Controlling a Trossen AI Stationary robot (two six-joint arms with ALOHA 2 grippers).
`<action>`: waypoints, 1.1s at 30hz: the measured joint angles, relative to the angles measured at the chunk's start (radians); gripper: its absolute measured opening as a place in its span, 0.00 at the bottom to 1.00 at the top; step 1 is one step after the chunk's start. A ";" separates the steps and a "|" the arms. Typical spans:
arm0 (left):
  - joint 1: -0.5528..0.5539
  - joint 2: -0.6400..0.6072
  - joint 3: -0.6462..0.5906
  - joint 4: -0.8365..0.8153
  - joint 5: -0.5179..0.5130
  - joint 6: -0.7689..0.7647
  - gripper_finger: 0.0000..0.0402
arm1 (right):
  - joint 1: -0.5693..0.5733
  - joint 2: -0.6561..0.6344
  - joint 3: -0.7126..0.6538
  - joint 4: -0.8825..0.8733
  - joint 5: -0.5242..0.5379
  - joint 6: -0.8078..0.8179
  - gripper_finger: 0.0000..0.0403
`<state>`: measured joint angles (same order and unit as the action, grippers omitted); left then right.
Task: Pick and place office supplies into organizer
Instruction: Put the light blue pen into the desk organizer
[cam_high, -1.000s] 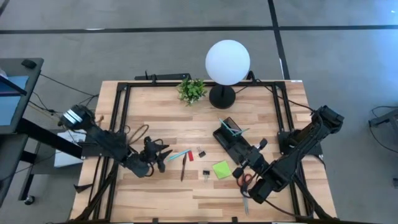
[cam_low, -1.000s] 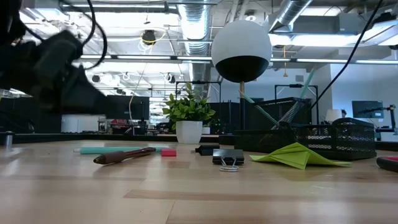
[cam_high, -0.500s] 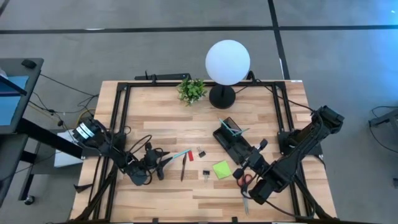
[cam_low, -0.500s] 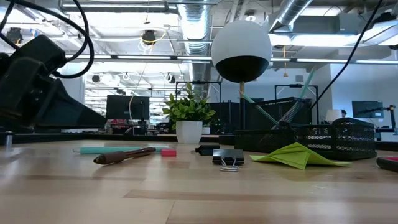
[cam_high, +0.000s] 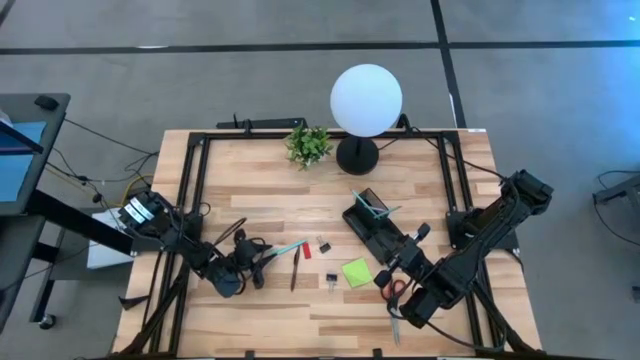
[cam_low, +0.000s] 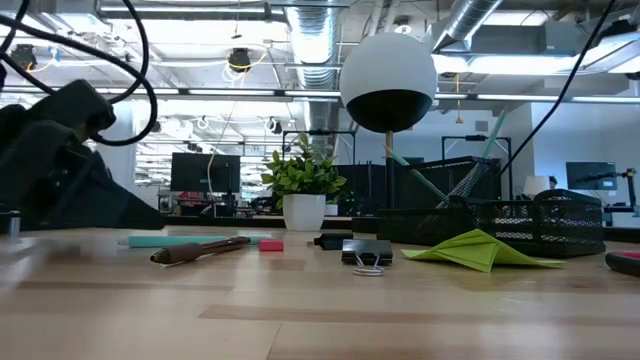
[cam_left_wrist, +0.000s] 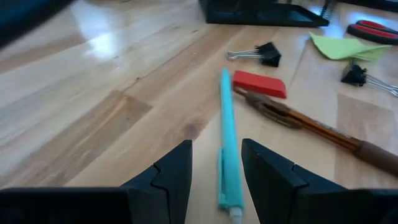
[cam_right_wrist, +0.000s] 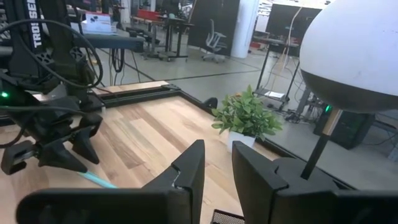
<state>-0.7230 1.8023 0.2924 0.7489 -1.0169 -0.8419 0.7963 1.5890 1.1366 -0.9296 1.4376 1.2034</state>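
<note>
A teal pen (cam_left_wrist: 225, 134) lies flat on the wooden table, with a dark pen (cam_left_wrist: 305, 121), a small red piece (cam_left_wrist: 260, 84) and black clips (cam_left_wrist: 261, 53) just beyond it. My left gripper (cam_left_wrist: 214, 168) is open low over the table, one finger on each side of the teal pen's near end, with a gap showing on both sides. In the high view it (cam_high: 260, 260) is at the pen's left end (cam_high: 272, 254). The lime-green pad (cam_high: 356, 272) and red-handled scissors (cam_high: 392, 292) lie beside the black organizer (cam_high: 368, 225). My right gripper (cam_right_wrist: 216, 174) hangs above the organizer, narrowly open and empty.
A white globe lamp (cam_high: 366, 100) on a black base and a small potted plant (cam_high: 308, 145) stand at the table's far edge. Teal sticks (cam_high: 372, 205) stand in the organizer's taller section. Bare wood lies along the near edge (cam_high: 300, 320).
My left gripper has come down toward the table at the teal pen's left end, and its arm has swung a little toward the near edge. The pen and the other items have stayed put.
</note>
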 joint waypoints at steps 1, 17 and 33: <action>0.003 0.000 0.000 -0.006 0.005 -0.012 0.34 | 0.000 0.000 0.000 0.000 0.000 0.000 0.19; 0.029 0.000 0.002 0.011 0.123 -0.017 0.34 | 0.000 0.000 0.000 0.000 -0.004 0.000 0.19; 0.048 0.337 0.129 0.304 -0.113 0.133 0.34 | -0.009 0.000 0.001 0.005 -0.035 -0.008 0.19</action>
<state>-0.6753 2.1396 0.4212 1.0529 -1.1295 -0.7085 0.7876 1.5894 1.1374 -0.9242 1.4023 1.1957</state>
